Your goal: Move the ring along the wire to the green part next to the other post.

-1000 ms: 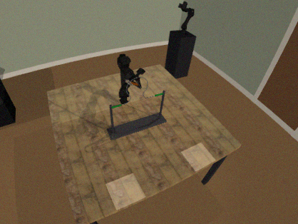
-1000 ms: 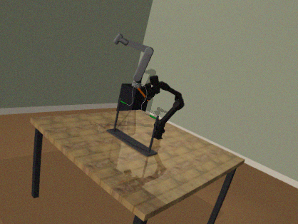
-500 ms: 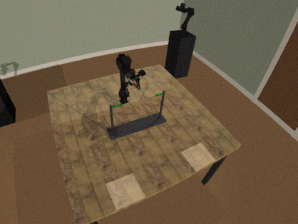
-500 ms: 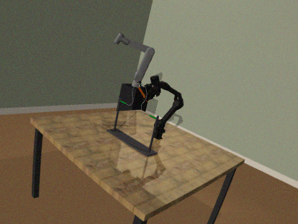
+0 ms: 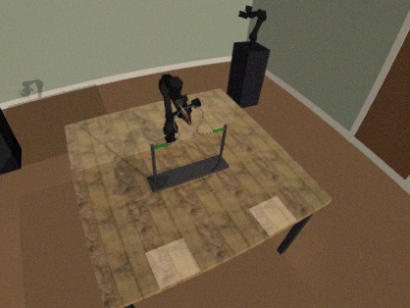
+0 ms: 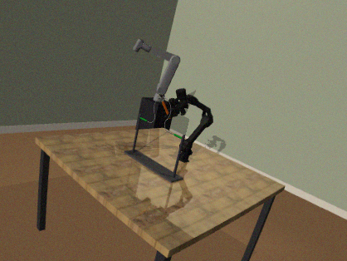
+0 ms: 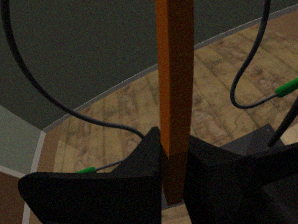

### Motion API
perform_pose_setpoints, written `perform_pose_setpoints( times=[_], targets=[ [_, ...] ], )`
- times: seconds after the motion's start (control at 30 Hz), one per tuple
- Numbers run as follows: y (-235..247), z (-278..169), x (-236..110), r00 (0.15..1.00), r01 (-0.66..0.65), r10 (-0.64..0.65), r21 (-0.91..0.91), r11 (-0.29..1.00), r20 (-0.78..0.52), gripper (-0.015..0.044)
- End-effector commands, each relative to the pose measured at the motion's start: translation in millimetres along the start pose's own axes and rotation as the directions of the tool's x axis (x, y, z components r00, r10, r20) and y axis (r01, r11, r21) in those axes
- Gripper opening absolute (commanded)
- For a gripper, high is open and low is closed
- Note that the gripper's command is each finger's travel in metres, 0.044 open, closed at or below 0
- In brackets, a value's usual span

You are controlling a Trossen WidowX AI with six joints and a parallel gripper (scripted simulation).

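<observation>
Partway complete: jaws pinch the orange handle (image 7: 173, 76), apparently midway along the wire (image 5: 202, 128); reaching the far green part (image 5: 219, 129), releasing and retreating remain.

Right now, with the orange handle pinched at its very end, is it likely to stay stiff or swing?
Probably stiff: the handle runs dead straight out of the closed gripper. It looks slim, so likely light. Held only by its tip, it could pivot between the fingers if bumped.

orange handle (image 7: 173, 63), black gripper (image 7: 174, 183)
</observation>
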State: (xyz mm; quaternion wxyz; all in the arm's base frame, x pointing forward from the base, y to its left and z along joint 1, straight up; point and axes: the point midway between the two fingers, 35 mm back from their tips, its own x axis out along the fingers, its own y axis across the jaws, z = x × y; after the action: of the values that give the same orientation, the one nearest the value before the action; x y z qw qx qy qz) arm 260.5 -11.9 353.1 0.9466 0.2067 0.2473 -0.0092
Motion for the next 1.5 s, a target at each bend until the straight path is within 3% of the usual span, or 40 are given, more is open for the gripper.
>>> perform_pose_setpoints(
  times=[0.0, 0.73, 1.47],
  targets=[
    [-2, 0, 0, 1.000, 0.029, -0.028, -0.049, 0.998, 0.007, -0.0150],
    [-13, 1, 0, 0.985, 0.172, -0.159, -0.294, 0.940, 0.068, -0.0150],
    [-23, 6, -1, 0.951, 0.310, -0.267, -0.509, 0.803, 0.158, -0.0150]
  ],
)
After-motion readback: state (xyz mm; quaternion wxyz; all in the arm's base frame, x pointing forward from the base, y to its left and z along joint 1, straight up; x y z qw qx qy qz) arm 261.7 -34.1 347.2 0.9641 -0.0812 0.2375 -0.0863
